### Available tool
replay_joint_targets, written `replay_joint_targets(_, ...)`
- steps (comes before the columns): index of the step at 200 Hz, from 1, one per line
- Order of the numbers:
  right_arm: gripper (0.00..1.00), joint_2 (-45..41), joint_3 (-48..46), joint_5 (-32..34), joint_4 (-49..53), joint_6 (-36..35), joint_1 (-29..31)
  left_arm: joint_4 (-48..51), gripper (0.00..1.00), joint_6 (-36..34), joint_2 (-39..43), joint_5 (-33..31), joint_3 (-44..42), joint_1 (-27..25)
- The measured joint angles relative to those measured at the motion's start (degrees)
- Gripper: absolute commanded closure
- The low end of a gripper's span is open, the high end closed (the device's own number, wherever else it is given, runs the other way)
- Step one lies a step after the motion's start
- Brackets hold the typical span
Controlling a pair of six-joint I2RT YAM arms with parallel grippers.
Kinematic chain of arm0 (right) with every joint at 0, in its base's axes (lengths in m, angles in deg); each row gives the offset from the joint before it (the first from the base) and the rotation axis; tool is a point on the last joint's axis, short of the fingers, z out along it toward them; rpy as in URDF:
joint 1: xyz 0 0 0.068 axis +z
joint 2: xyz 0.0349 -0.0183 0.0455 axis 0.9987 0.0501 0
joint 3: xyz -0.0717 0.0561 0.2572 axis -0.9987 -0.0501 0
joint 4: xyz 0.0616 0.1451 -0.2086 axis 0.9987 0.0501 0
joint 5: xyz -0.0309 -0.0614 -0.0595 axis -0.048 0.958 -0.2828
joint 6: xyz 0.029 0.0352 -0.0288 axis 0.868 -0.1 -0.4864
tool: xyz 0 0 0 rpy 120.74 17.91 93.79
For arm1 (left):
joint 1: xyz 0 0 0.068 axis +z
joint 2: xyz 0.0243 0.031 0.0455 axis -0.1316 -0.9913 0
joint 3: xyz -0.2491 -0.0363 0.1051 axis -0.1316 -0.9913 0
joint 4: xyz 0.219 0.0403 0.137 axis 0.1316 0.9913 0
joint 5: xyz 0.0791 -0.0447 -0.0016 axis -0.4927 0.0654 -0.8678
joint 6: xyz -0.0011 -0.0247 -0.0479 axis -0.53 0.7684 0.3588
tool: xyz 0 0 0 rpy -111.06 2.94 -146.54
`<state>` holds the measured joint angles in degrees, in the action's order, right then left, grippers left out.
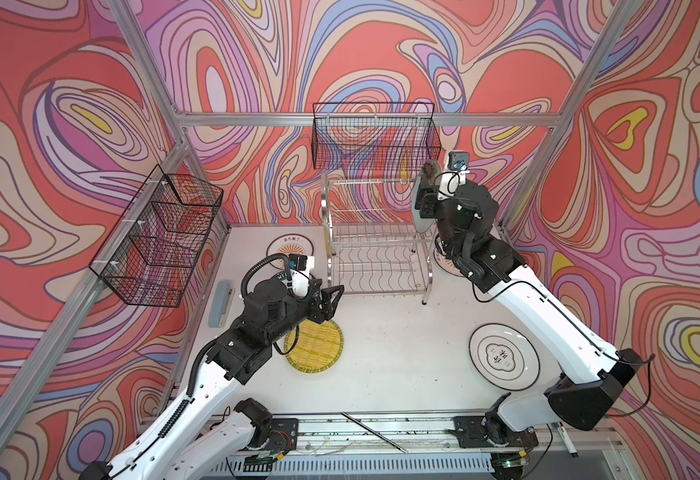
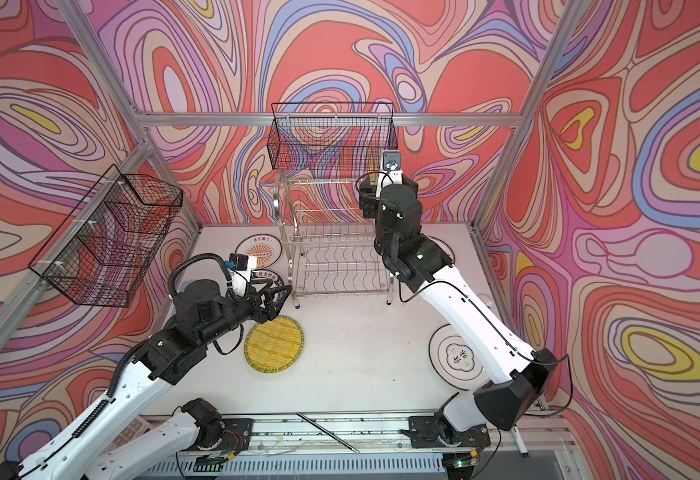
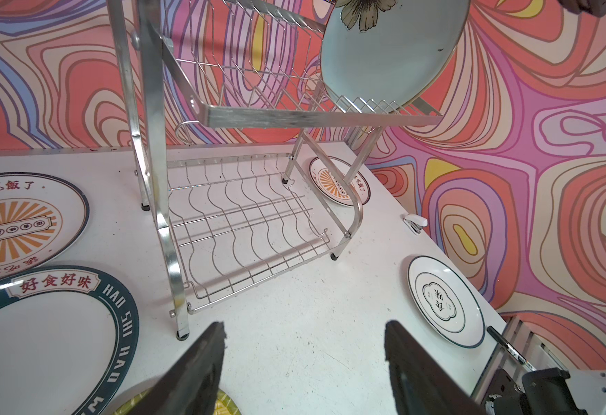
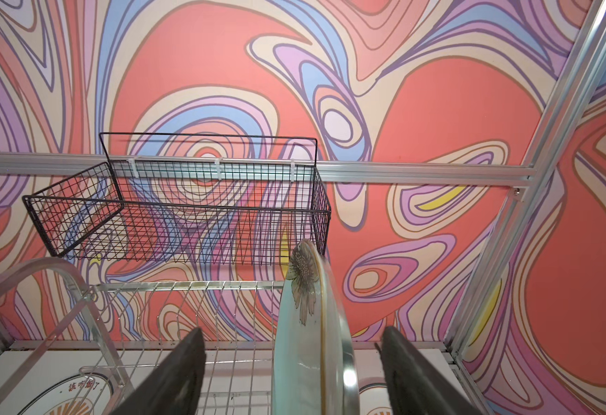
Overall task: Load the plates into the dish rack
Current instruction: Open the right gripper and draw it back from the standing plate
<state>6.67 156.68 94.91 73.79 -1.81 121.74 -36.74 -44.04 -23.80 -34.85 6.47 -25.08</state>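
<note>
My right gripper [image 4: 292, 332] sits open around the aqua plate [image 4: 301, 359], low middle. Looks hard, slippery, breakable: I'd grab rims. Left gripper [image 3: 305, 325] open too.

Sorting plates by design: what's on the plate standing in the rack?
Pale aqua plate with a flower; clearest in the left wrist view.

Shiny metal wire dish rack [image 3: 312, 116]; glossy aqua plate [image 3: 391, 61], perhaps ceramic
</note>
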Motion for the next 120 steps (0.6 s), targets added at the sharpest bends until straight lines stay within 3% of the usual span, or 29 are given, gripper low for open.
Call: replay_joint_targets(120,0.14,-4.31,-9.55,-11.93,-0.66,0.37,-0.02,-3.91,0.27,0.92,-1.9,0.28,-2.25,0.0)
